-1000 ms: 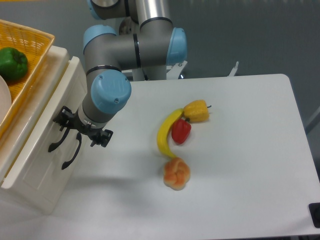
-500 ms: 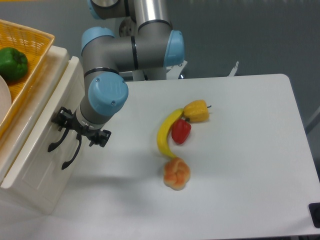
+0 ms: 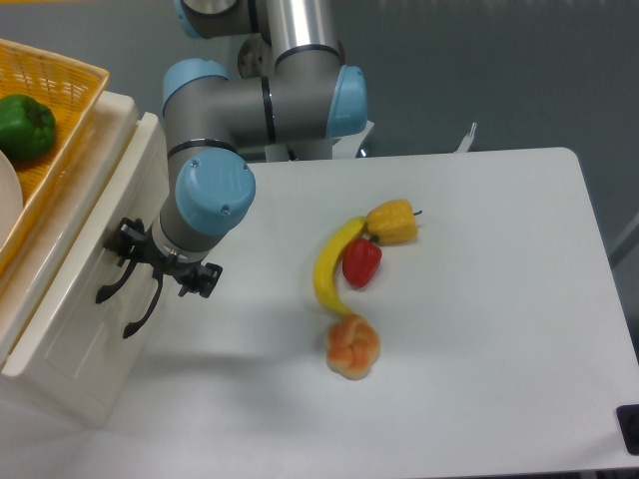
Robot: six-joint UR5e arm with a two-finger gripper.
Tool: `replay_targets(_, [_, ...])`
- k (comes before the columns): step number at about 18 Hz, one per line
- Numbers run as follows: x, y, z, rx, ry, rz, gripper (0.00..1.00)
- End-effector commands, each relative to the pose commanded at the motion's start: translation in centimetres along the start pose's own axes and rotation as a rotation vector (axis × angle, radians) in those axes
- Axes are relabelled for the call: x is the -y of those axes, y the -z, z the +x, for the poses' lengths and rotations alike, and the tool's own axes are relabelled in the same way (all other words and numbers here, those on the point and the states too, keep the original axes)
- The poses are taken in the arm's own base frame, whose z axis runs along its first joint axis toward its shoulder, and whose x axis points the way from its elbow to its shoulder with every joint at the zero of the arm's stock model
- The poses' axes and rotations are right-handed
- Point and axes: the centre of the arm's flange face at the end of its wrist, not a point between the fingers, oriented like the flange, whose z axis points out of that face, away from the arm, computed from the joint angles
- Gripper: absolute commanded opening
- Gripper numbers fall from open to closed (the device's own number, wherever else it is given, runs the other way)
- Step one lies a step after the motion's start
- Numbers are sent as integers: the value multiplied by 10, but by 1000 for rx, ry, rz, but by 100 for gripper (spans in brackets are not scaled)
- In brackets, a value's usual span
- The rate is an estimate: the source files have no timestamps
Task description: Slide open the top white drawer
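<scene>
While the bench (image 3: 479, 329) spreads white across the lower and right part of the frame, the nearest thing on it is a browned, knotted bread roll at lower centre, lying loose. Just above it a banana (image 3: 330, 261) curves upward, with a red pepper (image 3: 361, 260) touching its inner side and a yellow pepper (image 3: 392, 222) at its top end; these sit well apart from my work and have no part in it.

Over at the left edge stands the cream-white cabinet. Two black curved handles show on its front, the lower handle (image 3: 141, 308) and the upper handle (image 3: 110, 284) close beside each other. My jaws (image 3: 158, 264) sit right at that upper handle, on the front panel of the top white drawer (image 3: 95, 230), which looks shut or nearly so. I judge I am placed here because that handle is the only purchase for pulling the drawer out toward the bench. My jaws have not closed round the handle; the fingers are still open.

Farther back, in the upper left corner, a yellow woven basket (image 3: 75, 85) rests on top of the cabinet holding a green pepper (image 3: 25, 125).
</scene>
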Motion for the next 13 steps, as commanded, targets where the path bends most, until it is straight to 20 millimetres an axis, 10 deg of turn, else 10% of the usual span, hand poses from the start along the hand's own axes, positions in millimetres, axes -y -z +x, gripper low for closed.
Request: replay_targets(13, [-3, 3, -2, 65, -38, -23, 100])
